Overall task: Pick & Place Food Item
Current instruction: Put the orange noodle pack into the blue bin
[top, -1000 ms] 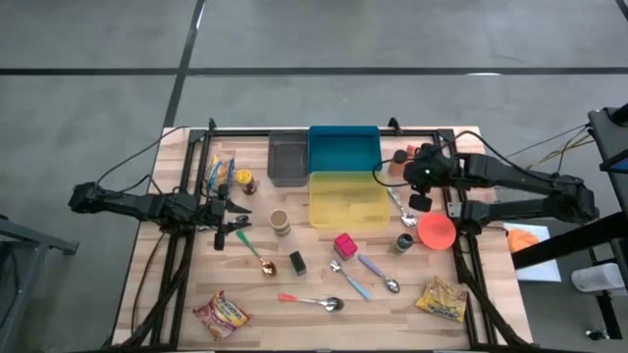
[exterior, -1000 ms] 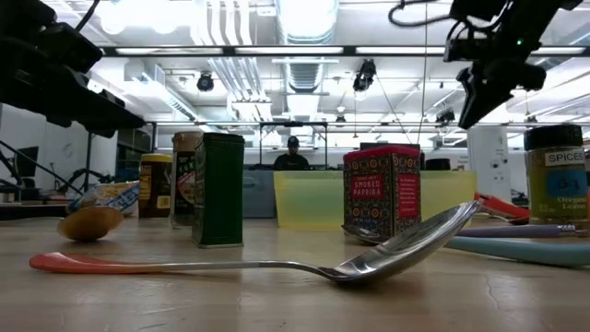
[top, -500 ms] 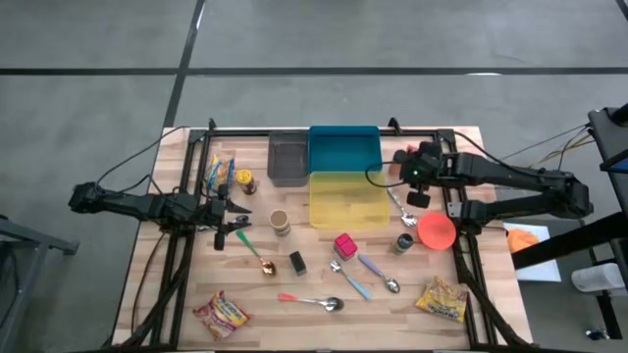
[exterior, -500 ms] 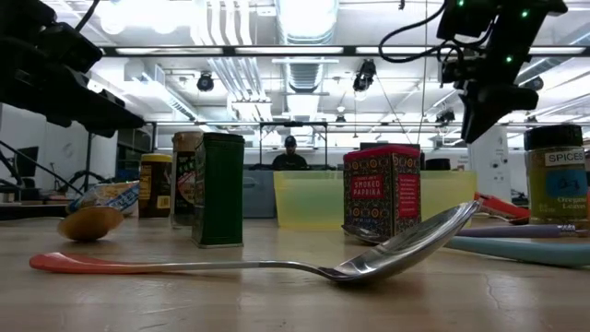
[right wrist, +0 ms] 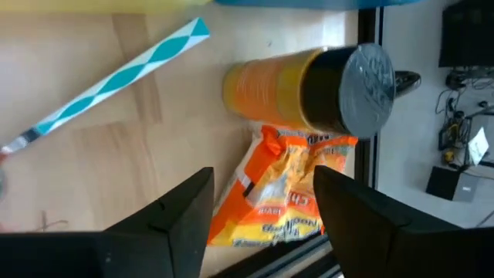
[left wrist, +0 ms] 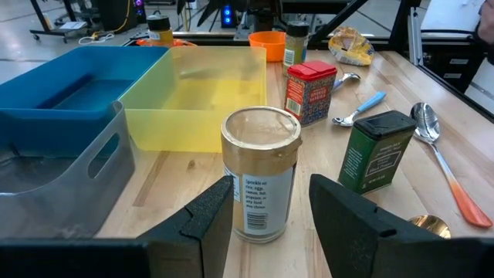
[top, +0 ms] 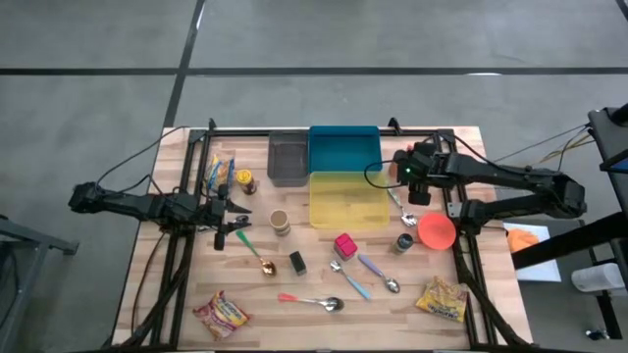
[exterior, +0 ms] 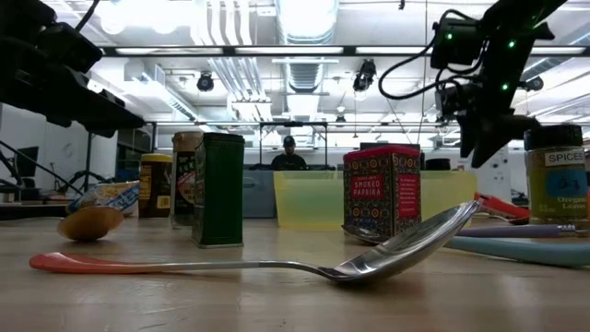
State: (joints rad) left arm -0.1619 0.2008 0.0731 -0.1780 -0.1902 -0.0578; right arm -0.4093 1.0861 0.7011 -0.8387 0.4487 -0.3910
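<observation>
In the right wrist view an orange snack bag (right wrist: 282, 193) lies flat on the wood beside an orange jar with a dark lid (right wrist: 309, 85), close to the table's right rail. My right gripper (right wrist: 262, 224) hangs open above the bag, pointing steeply down, one finger on either side of it and clear of it. In the high view it (top: 412, 188) sits just right of the yellow bin. My left gripper (left wrist: 266, 224) waits open at the table's left, a tan-lidded jar (left wrist: 260, 174) standing just beyond its fingertips.
Yellow bin (top: 348, 201), blue bin (top: 343, 147) and grey bin (top: 287, 157) stand at the back middle. An orange bowl (top: 437, 231), spice tins (top: 343, 243), spoons (top: 319, 301) and two more snack bags (top: 221, 314) (top: 442, 299) lie across the near half. A teal-striped handle (right wrist: 116, 77) lies near the bag.
My right gripper has come down and a little toward the table's left, tipping more steeply downward and rolling at the wrist. Its fingers have spread apart. Nothing on the table has moved.
</observation>
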